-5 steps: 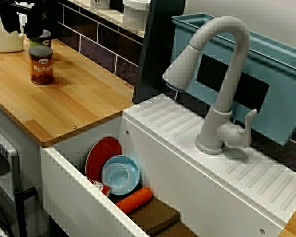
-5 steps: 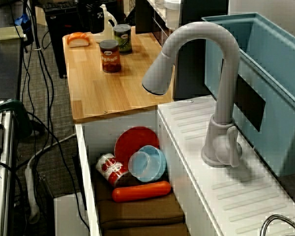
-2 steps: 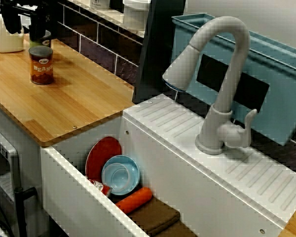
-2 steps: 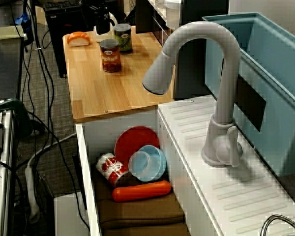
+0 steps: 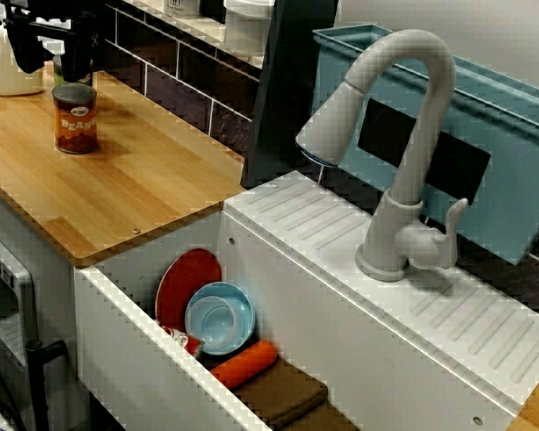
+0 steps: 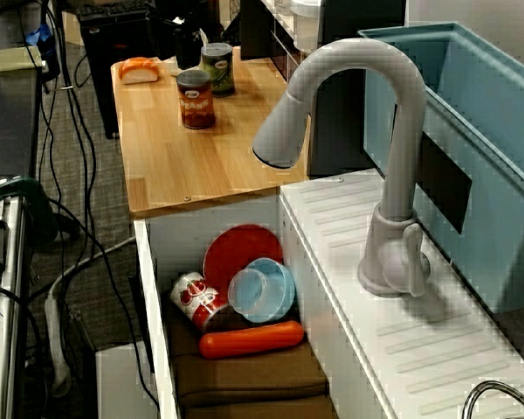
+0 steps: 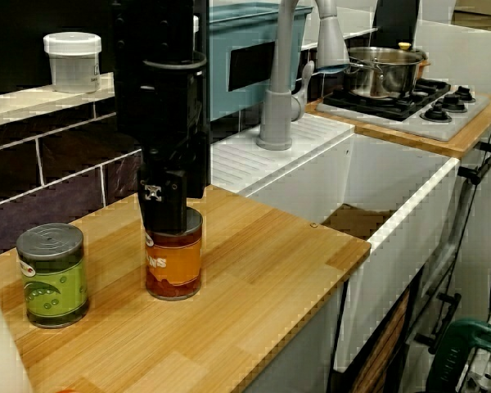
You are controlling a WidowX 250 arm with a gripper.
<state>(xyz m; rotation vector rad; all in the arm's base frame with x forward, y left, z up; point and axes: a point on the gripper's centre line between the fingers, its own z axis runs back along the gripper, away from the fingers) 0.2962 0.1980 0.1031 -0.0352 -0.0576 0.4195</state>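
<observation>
In the view from the side, the fingers (image 5: pixel 76 52) hang apart over the wooden table (image 5: pixel 135 180), just behind the orange can (image 5: pixel 75 117). From above, a green can (image 6: pixel 217 68) stands near that can. The low view shows dark tiles (image 7: pixel 65 188) backing both cans and a stove (image 7: pixel 425 110) beyond the sink (image 7: pixel 409 188).

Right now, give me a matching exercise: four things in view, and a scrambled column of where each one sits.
Things:
1. orange can
2. green can
3. carrot
4. pot

Places:
A. on the stove
B. on the counter, farther from the sink
C. in the sink
D. on the counter, nearer the sink

Pairs: 1-D, 2-B, 3-C, 4-A
</observation>
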